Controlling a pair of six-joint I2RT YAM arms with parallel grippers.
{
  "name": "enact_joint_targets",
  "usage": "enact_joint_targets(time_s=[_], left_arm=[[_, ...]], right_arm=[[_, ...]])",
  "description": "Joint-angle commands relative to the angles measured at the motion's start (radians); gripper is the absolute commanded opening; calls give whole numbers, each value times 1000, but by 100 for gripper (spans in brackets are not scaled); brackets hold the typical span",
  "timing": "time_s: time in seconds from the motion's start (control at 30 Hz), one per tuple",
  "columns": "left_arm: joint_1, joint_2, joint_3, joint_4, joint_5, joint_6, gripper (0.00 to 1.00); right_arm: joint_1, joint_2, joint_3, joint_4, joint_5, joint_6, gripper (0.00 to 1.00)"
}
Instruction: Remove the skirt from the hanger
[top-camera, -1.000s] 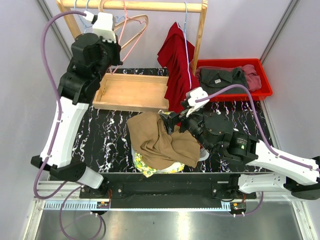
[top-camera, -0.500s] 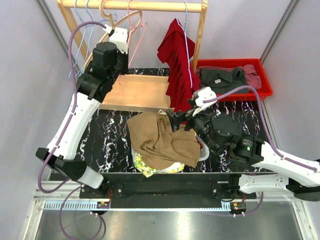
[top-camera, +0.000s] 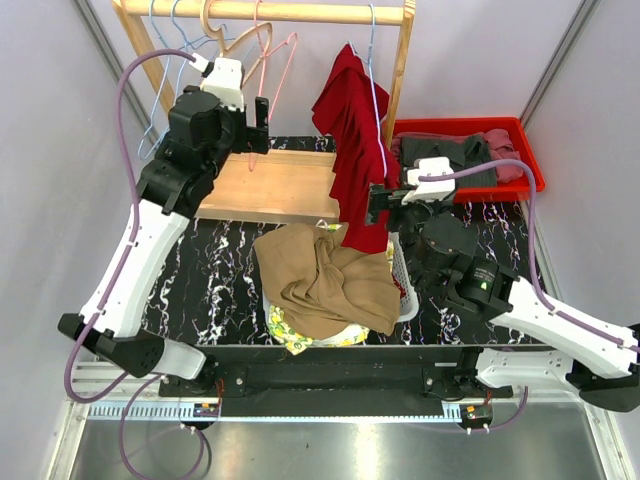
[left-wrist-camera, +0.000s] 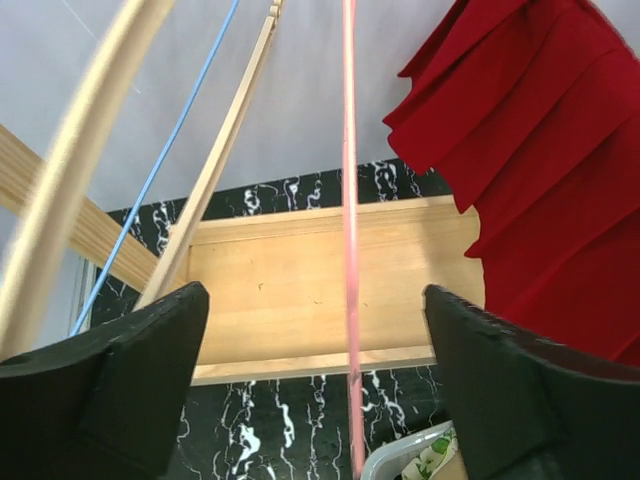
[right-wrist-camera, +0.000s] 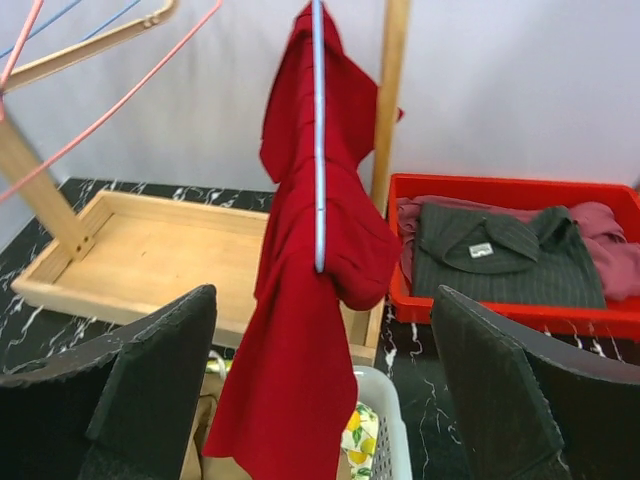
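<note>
Above the black marble table (top-camera: 220, 275), the red skirt (top-camera: 355, 130) is hanging on its blue hanger (right-wrist-camera: 318, 150); the left gripper (top-camera: 258, 118) and the right gripper (top-camera: 383, 198) are both standing wide open, holding nothing.

- A red skirt (top-camera: 352, 150), creased in soft pleats, hangs bunched and lopsided at upper centre of the overhead frame, its hem trailing down towards mid-frame.
- A thin blue wire hanger (right-wrist-camera: 318, 140) carries it, one arm running straight down the cloth's front.
</note>
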Motion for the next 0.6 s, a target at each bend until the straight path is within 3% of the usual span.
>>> enact_joint_targets(time_s=[0.0,0.2,0.37,0.47,0.57], left_arm=[[-24,-57,86,49,-14,-3,99],[-130,79,327,60,-22,22,99],[-256,182,400,92,-54,74,99],[-258,178,322,86,-53,58,99],[-258,112,196,92,-36,86,99]], right_arm=[[-6,-31,-48,133,150,6,95],[-44,-71,-151,337,186,-87,96],[-84,-24,-131,469,114,-213,96],[-194,91,38,417,7,-184,96],[-340,226,264,226,-155,-79,96]])
